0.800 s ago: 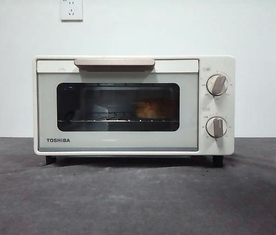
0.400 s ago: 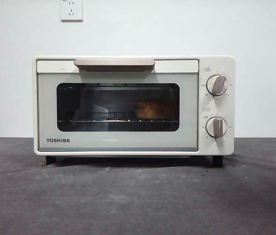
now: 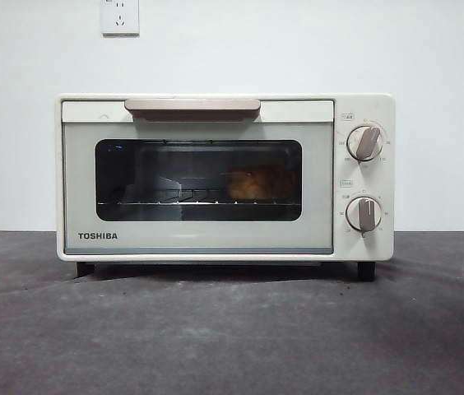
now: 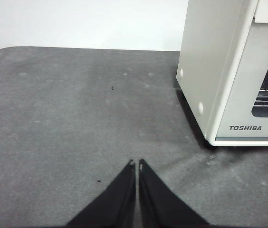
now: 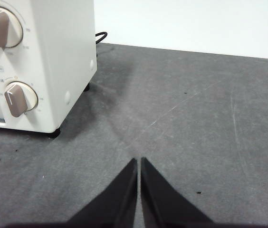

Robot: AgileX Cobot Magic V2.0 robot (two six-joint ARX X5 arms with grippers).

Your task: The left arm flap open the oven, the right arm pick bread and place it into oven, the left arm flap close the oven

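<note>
The cream-white TOSHIBA oven (image 3: 199, 239) stands in the middle of the table with its door shut and the beige handle (image 3: 192, 107) at the top. The golden bread (image 3: 252, 183) lies on the rack inside, right of centre, seen through the dark glass. My left gripper (image 4: 135, 164) is shut and empty above the table, off the oven's left side (image 4: 210, 71). My right gripper (image 5: 138, 160) is shut and empty above the table, off the oven's knob side (image 5: 53, 66). Neither gripper shows in the front view.
Two round knobs (image 3: 364, 142) sit on the oven's right panel. A black power cord (image 5: 100, 36) runs behind the oven. Dark grey table surface (image 3: 232, 329) spreads in front and to both sides. Wall sockets (image 3: 120, 16) sit on the white wall.
</note>
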